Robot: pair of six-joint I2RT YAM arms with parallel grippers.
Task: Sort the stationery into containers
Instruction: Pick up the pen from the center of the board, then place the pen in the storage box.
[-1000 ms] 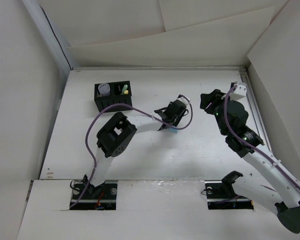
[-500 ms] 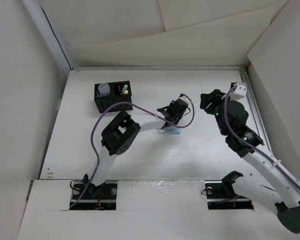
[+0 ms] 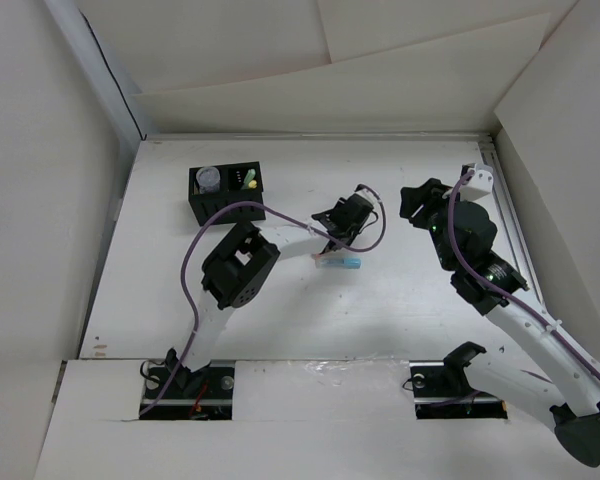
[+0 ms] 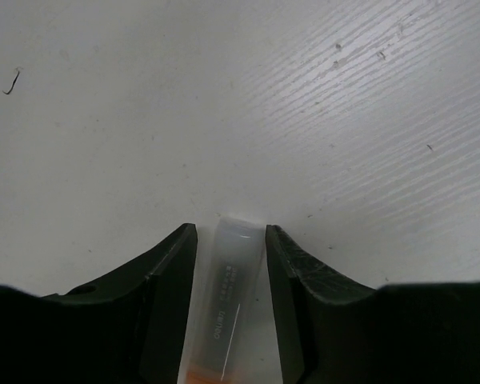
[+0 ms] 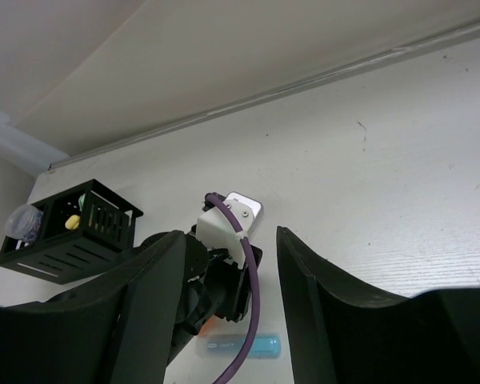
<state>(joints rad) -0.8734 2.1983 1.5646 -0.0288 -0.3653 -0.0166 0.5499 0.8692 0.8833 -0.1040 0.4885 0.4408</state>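
My left gripper (image 4: 230,229) has its jaws still part open around a clear stick with an orange end (image 4: 226,296), whose clear end pokes just past the fingertips. In the top view this gripper (image 3: 332,232) hangs over mid-table. A clear marker with a blue end (image 3: 342,263) lies flat on the table just in front of it, and also shows in the right wrist view (image 5: 248,346). The black organizer (image 3: 225,205) stands at the back left, holding a round greyish piece (image 3: 210,178) and yellow and green sticks (image 3: 250,180). My right gripper (image 5: 229,234) is open and empty, raised at the right.
White walls close in the table on the left, back and right. A purple cable (image 3: 195,255) loops over the left arm. The right arm's elbow (image 3: 470,235) stands to the right of the blue-ended marker. The organizer also shows in the right wrist view (image 5: 104,220).
My left gripper has drawn back a little toward the far side, uncovering the blue-ended marker, which lies on the table. The right arm has not moved.
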